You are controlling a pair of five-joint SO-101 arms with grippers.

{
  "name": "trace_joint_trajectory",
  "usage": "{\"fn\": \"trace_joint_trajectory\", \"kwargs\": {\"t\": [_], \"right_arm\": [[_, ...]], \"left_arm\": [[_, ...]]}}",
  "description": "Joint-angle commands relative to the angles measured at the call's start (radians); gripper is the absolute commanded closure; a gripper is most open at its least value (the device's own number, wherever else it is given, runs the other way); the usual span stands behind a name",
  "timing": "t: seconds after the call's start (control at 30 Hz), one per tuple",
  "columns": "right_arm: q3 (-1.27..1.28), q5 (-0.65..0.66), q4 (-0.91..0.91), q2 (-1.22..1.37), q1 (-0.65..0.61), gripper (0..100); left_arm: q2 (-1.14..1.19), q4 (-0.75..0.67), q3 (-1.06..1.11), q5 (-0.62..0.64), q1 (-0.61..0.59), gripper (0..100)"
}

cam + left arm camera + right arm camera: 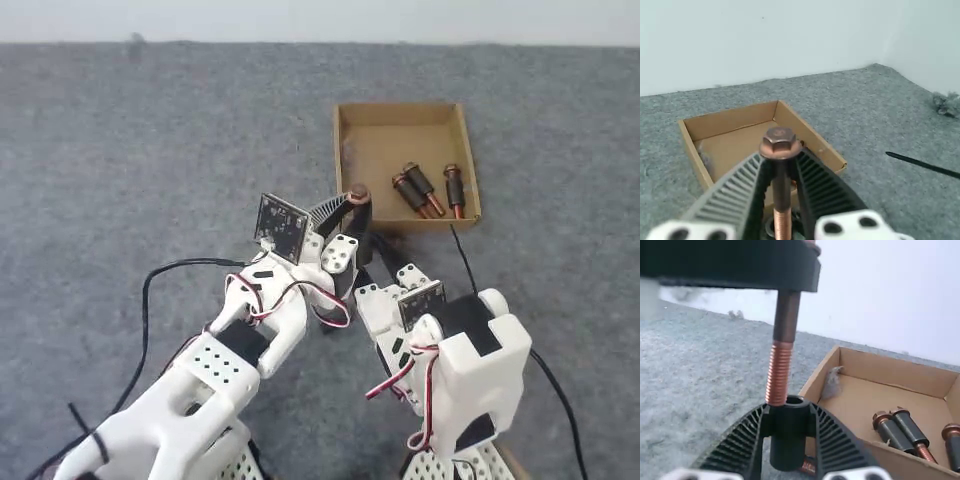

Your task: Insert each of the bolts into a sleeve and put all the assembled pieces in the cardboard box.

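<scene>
Both clamped: L hand (780, 167) grips bolt (780, 145) upright; R hand (789, 415) holds sleeve (788, 437) upright just below, bolt tip at its mouth.

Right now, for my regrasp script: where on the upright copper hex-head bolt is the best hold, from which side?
On the copper hex-head bolt, probably the smooth shank under the head, pinched side-on across its axis, as the left gripper has it; that leaves the threads free for the black cylindrical sleeve.
</scene>
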Motion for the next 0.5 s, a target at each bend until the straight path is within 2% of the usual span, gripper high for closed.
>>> {"fn": "trace_joint_trajectory", "kwargs": {"t": [0.0, 0.3, 0.47], "right_arm": [[-0.032, -0.005, -0.018, -0.016, 0.015, 99.2], [-0.017, -0.005, -0.025, -0.018, 0.015, 99.2], [-0.009, -0.003, -0.027, -0.018, 0.013, 99.2]], "left_arm": [[-0.046, -0.015, -0.056, 0.009, -0.005, 99], [-0.044, -0.190, 0.008, 0.008, -0.006, 99], [-0.041, -0.212, 0.028, 0.008, -0.006, 99]]}}
